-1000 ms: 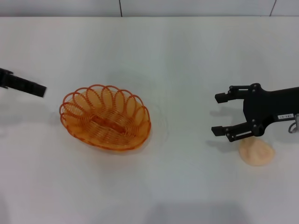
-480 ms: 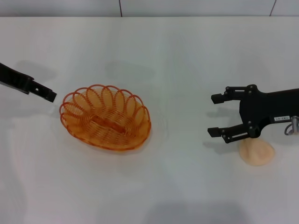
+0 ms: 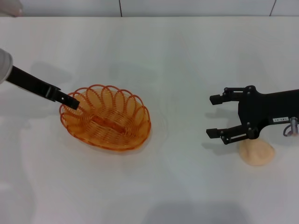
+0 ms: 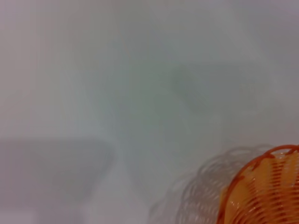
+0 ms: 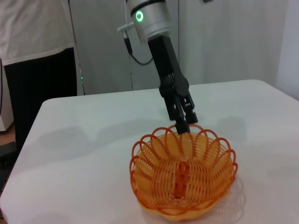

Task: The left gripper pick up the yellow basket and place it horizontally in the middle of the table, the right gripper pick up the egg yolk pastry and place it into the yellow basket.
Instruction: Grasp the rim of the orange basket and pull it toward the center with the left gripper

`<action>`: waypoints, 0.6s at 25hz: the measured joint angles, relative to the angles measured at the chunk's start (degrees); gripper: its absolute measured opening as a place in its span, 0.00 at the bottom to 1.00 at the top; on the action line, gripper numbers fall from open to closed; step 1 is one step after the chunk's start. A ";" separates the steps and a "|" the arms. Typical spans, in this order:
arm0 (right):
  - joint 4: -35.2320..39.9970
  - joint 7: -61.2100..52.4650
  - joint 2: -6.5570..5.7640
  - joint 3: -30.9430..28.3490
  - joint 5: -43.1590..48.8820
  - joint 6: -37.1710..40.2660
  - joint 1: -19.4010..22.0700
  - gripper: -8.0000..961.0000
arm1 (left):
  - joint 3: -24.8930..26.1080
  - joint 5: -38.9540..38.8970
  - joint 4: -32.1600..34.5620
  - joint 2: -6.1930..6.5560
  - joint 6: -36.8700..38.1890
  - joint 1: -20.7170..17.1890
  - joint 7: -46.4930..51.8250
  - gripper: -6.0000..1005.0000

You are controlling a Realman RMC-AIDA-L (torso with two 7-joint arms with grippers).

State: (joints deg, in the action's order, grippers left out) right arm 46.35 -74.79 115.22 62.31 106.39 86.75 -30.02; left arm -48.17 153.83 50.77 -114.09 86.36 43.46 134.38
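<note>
In the head view, you are seeing the left gripper (image 3: 72, 102) reaching in from the left, and its tip is sitting at the left rim of the yellow basket (image 3: 105, 117); whether its fingers are open or closed you cannot tell from here. The basket is lying on the table (image 3: 177, 56), left of the middle, with its opening up. On the right side, the right gripper (image 3: 216, 116) is hovering with its two fingers spread wide and nothing between them. The egg yolk pastry (image 3: 256, 152) is lying on the table just beside this gripper, partly under its body and well apart from the basket. In the left wrist view, you are getting only a part of the basket rim (image 4: 266, 191) in one corner — the rest is the white table (image 4: 117, 93). In the right wrist view, the left gripper (image 5: 183, 125) is coming down from its arm with the green ring light, and its tip is touching the far rim of the basket (image 5: 183, 175); the fingers are looking close together, but the exact state stays unclear.
</note>
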 joint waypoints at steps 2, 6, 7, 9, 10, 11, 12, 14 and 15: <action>-0.01 0.00 0.00 -0.02 -0.03 0.00 0.03 0.91 | -0.08 0.05 -1.17 -0.15 -0.88 0.11 -0.38 0.84; -0.04 0.00 0.00 -0.15 -0.05 0.04 0.12 0.91 | -1.01 0.17 -2.04 -0.52 -1.99 0.20 -0.56 0.83; -0.04 0.00 0.00 -0.15 -0.05 0.06 0.14 0.91 | -1.15 0.17 -2.06 -0.65 -2.27 0.21 -0.56 0.83; -0.04 0.00 0.00 -0.12 -0.05 0.09 0.14 0.91 | -1.38 0.17 -2.25 -0.83 -2.97 0.23 -0.56 0.83; -0.03 0.00 0.00 -0.11 -0.05 0.09 0.14 0.91 | -1.38 0.17 -2.25 -0.83 -2.97 0.23 -0.56 0.83; -0.04 0.00 0.00 -0.09 -0.05 0.09 0.14 0.91 | -1.42 0.24 -3.19 -0.87 -3.86 0.46 -0.44 0.83; -0.03 0.00 0.00 -0.07 -0.05 0.09 0.14 0.91 | -1.45 0.33 -3.86 -0.85 -4.19 0.60 -0.26 0.83; -0.02 0.00 0.00 -0.06 -0.08 0.09 0.14 0.91 | -1.51 0.54 -4.68 -0.82 -4.53 0.90 -0.01 0.83; -0.02 0.00 0.00 -0.09 -0.10 0.09 0.14 0.91 | -1.54 0.66 -4.94 -0.84 -4.68 0.99 -0.01 0.77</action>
State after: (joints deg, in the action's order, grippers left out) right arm 46.33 -74.79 115.23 62.22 106.29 86.84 -29.88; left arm -49.71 154.49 45.84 -114.93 81.68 44.45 134.37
